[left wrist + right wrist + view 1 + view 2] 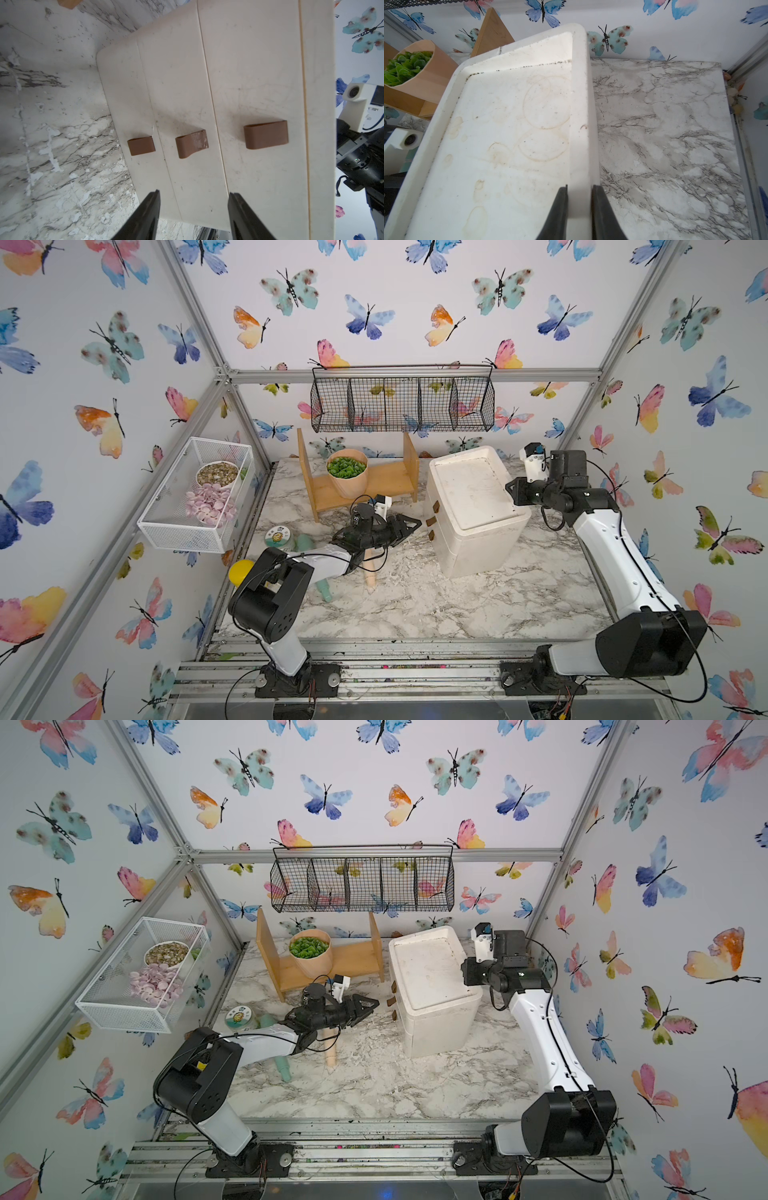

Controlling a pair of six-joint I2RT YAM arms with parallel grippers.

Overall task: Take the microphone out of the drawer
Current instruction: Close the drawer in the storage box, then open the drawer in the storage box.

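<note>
Left fingers (145,216) stand apart and empty, pointed at the front of the white drawer unit (473,506). The middle brown handle (191,143) lies straight ahead of the gap, not yet between them, and all three drawers look closed. Right fingers (556,212) are closed on the raised rim (579,124) of the unit's top, bracing it. No microphone is in sight; it is presumably inside a drawer, but which one cannot be told. To my eye the left should go in level, close round the handle loop and pull straight out while the right holds firm, lest the unit slide on the bench (457,605). A pale wooden peg-like piece (370,574), a teal piece (325,591) and a round tin (278,537) lie under the left arm and crowd the pull-back path. The wooden shelf (395,479) stands clear behind.
</note>
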